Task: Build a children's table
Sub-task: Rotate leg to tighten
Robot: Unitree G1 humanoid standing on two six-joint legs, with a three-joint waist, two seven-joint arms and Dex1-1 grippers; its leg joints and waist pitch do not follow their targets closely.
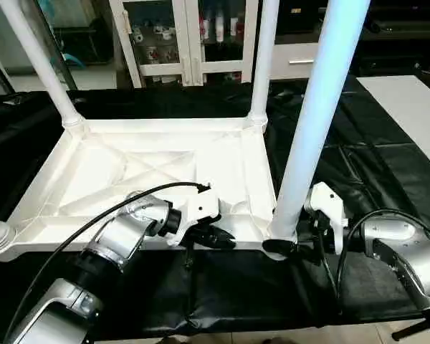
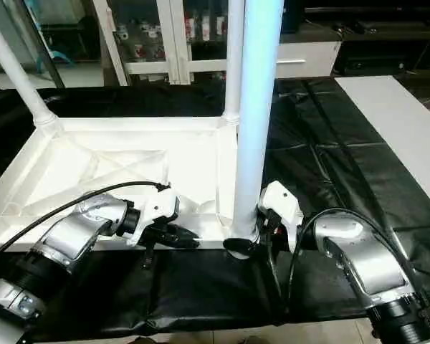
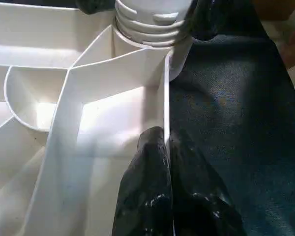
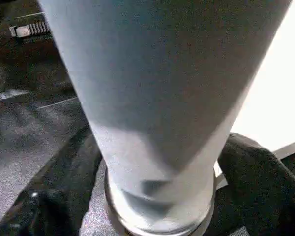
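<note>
Nearest me, my left gripper (image 1: 216, 237) pinches the upturned tabletop's (image 1: 158, 179) near rim on black sheeting (image 1: 387, 165); my right gripper (image 1: 290, 247) straddles 1 upright leg (image 1: 312, 129), fingers wide. Behind stands a glass-door cabinet (image 1: 190, 39).

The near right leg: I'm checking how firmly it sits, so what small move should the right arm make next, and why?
Probably close the right gripper on the near right leg at its base. Its jaws stand open on either side of the leg, just above the corner socket, while the left gripper pinches the tabletop's rim.
</note>
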